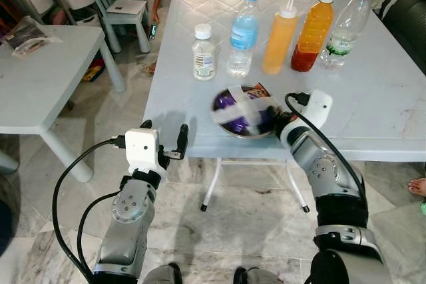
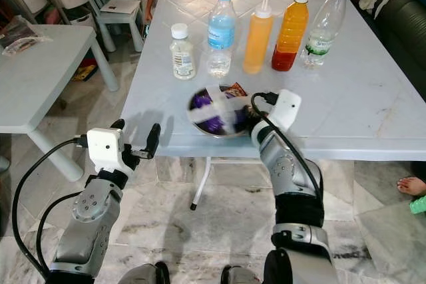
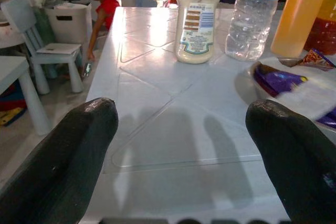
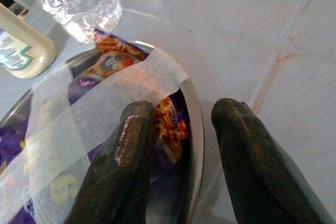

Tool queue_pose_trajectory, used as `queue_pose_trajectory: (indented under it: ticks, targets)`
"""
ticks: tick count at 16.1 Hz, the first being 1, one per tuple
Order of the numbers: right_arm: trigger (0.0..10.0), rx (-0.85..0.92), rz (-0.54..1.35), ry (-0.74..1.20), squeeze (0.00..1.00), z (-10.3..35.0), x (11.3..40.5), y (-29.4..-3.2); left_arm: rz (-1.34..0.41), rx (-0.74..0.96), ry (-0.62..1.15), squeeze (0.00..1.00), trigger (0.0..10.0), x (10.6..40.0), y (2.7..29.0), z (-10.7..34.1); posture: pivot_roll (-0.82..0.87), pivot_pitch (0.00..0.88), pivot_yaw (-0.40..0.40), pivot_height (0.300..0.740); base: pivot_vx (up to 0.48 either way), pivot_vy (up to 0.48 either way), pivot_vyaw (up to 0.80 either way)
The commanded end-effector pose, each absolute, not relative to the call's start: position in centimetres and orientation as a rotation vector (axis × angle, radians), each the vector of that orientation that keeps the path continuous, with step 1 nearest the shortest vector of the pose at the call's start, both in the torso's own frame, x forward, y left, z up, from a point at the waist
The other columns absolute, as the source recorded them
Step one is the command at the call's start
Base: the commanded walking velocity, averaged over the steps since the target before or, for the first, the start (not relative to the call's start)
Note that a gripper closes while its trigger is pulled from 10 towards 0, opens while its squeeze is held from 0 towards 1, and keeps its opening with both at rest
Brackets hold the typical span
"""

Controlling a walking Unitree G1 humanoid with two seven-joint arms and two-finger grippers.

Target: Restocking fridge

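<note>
At six o'clock on the white table (image 1: 373, 104), the right gripper (image 4: 178, 129) straddles the metal bowl (image 1: 241, 112) rim with fingers apart, so pickup seems underway; closing comes next, while the left gripper (image 1: 164, 139) hangs open.

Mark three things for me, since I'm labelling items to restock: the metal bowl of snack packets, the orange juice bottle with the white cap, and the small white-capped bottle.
metal bowl (image 4: 193, 109): right wrist view, bare rim.
orange juice bottle (image 1: 314, 28): left eye view, body.
small white-capped bottle (image 1: 204, 60): left eye view, label.
</note>
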State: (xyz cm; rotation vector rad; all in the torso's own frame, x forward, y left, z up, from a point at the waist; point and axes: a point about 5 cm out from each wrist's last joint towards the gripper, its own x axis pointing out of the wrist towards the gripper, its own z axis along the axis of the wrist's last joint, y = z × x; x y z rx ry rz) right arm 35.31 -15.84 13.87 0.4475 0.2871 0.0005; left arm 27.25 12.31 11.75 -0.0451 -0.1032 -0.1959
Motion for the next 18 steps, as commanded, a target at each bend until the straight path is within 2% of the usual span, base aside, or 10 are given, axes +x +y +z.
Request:
queue_pose_trajectory:
  ticks: [1,2,4,8,9,10,11,14,15,18]
  targets:
    - [4.0,0.406,-0.049,0.28,0.0,13.9,35.5,-17.1,-0.2,-0.038,-0.111,0.0,10.0,27.3,12.4,12.0,-0.07,0.122,0.037,0.74,0.0,0.0,0.0]
    - [4.8,0.366,-0.078,0.247,0.0,14.4,35.8,-18.2,-0.201,-0.039,-0.111,0.0,10.0,27.3,12.4,12.0,-0.07,0.122,0.039,0.74,0.0,0.0,0.0]
    - [10.0,0.253,-0.109,0.17,0.0,15.6,36.0,-19.7,-0.204,-0.039,-0.111,0.0,10.0,27.3,12.4,12.0,-0.08,0.121,0.042,0.74,0.0,0.0,0.0]
    - [10.0,0.157,-0.052,0.037,0.0,17.1,35.9,-18.7,-0.208,-0.036,-0.114,0.0,10.0,27.4,12.3,12.1,-0.08,0.121,0.049,0.74,0.0,0.0,0.0]
    - [10.0,0.16,-0.04,0.03,0.09,17.2,35.8,-18.4,-0.209,-0.036,-0.114,0.0,10.0,27.4,12.3,12.1,-0.08,0.121,0.049,0.74,0.0,0.0,0.0]
    - [10.0,0.16,-0.04,0.03,0.09,17.2,35.8,-18.4,-0.209,-0.036,-0.114,0.0,10.0,27.4,12.3,12.1,-0.08,0.121,0.049,0.74,0.0,0.0,0.0]
    - [10.0,0.214,-0.009,0.028,1.0,17.2,35.6,-17.4,-0.209,-0.035,-0.116,0.0,10.0,27.4,12.4,12.2,-0.07,0.123,0.05,0.74,0.0,0.0,0.0]
    - [10.0,0.229,-0.002,0.029,1.0,17.4,34.6,-16.3,-0.206,-0.034,-0.115,0.0,10.0,27.3,12.4,12.2,-0.07,0.125,0.044,0.74,0.0,0.0,0.0]
    - [10.0,0.181,-0.031,0.013,1.0,17.0,32.6,-16.4,-0.2,-0.036,-0.117,0.0,10.0,27.2,12.5,12.2,-0.07,0.127,0.041,0.74,0.0,0.0,0.0]
    - [10.0,0.151,-0.044,0.008,1.0,16.7,30.8,-16.8,-0.199,-0.041,-0.116,0.0,10.0,27.2,12.5,12.2,-0.08,0.129,0.039,0.74,0.0,0.0,0.0]
